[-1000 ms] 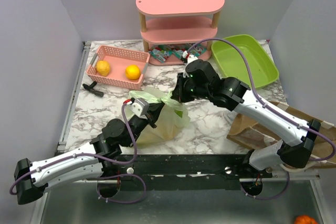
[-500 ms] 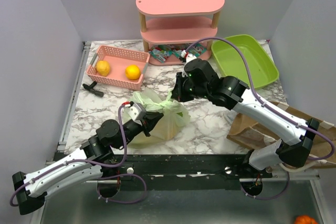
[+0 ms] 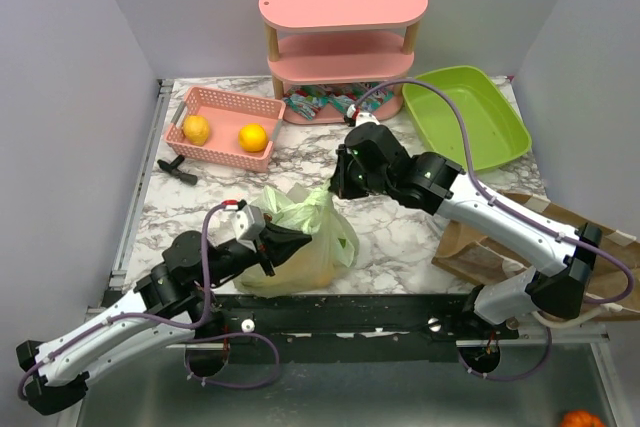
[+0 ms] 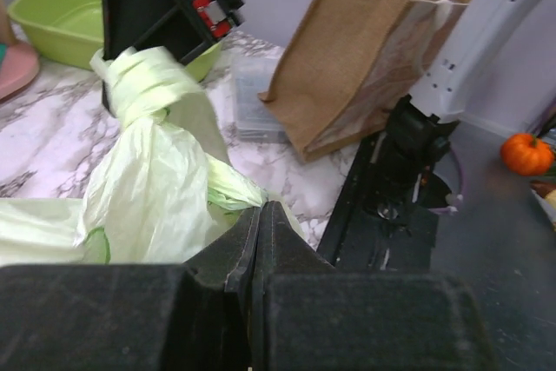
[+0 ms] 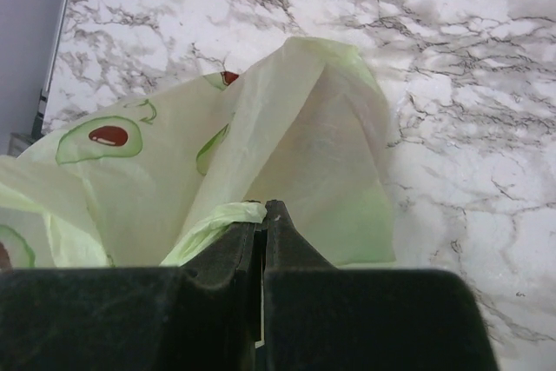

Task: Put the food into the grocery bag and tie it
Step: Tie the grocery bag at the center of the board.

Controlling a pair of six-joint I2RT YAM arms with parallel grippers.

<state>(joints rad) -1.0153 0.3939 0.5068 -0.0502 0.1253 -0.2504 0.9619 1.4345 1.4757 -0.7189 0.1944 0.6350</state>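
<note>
The grocery bag (image 3: pixel 312 240), pale green with avocado prints, lies bulging on the marble table near its front edge. Its two handles are twisted into a knot (image 4: pixel 143 84) between my grippers. My left gripper (image 3: pixel 283 241) is shut on one handle end at the bag's near-left side, pinched at its tips (image 4: pixel 261 208). My right gripper (image 3: pixel 336 188) is shut on the other handle end above the bag's far side, green plastic at its tips (image 5: pixel 263 208). What is inside the bag (image 5: pixel 287 145) is hidden. Teal-and-red snack packets (image 3: pixel 318 104) lie under the pink shelf.
A pink basket (image 3: pixel 222 97) at the back left holds two orange fruits. The pink shelf (image 3: pixel 343 27) stands at the back, a green tray (image 3: pixel 470 117) to its right. A brown paper bag (image 3: pixel 500 237) lies at the right. A black tool (image 3: pixel 180 169) lies left.
My left gripper has pulled back toward the front with its handle, dragging the bag closer to the front edge. My right gripper stayed about where it was, and the handles drew tighter.
</note>
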